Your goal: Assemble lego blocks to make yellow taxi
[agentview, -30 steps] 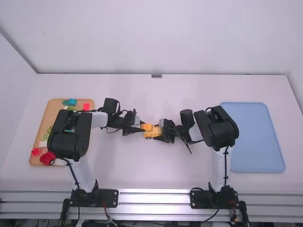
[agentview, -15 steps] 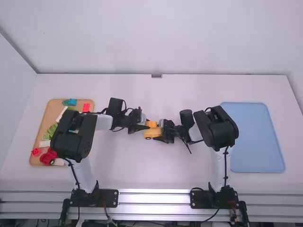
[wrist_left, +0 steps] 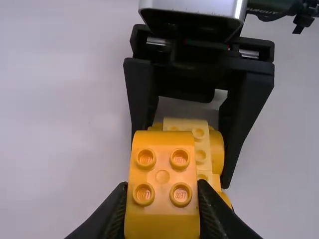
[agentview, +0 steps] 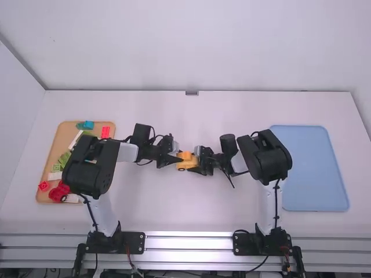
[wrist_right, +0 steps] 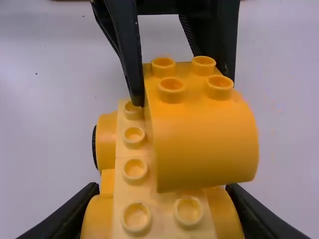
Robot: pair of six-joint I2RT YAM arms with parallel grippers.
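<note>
A white table [agentview: 191, 208] against a white wall [agentview: 191, 46] is the work surface. The left gripper [wrist_left: 161, 185] is closed on the yellow-orange cabin block [wrist_left: 162, 169], one finger on each side, studs exposed. The right gripper [wrist_right: 162, 186] clamps the lighter yellow chassis [wrist_right: 134, 169] between its fingers. Over the last second the left gripper has shifted inward; the cabin block has passed from beside the chassis to a position over it, while the right gripper has held station. This indicates that the step in hand is alignment for seating. The block lies offset, with one row of chassis studs uncovered; whether the studs are engaged cannot be determined. Correct the offset, if unintended, before applying pressure; pressing while misaligned could tilt the block or twist the chassis. A tray [agentview: 64, 136] of loose blocks [agentview: 105, 131] lies well outboard of the left gripper; a blue tray [agentview: 310, 168] lies outboard of the right gripper. Markings: small characters on a cabin-block stud [wrist_left: 180, 194]; print on a dark cylinder [wrist_left: 269, 7] beyond the right gripper.
</note>
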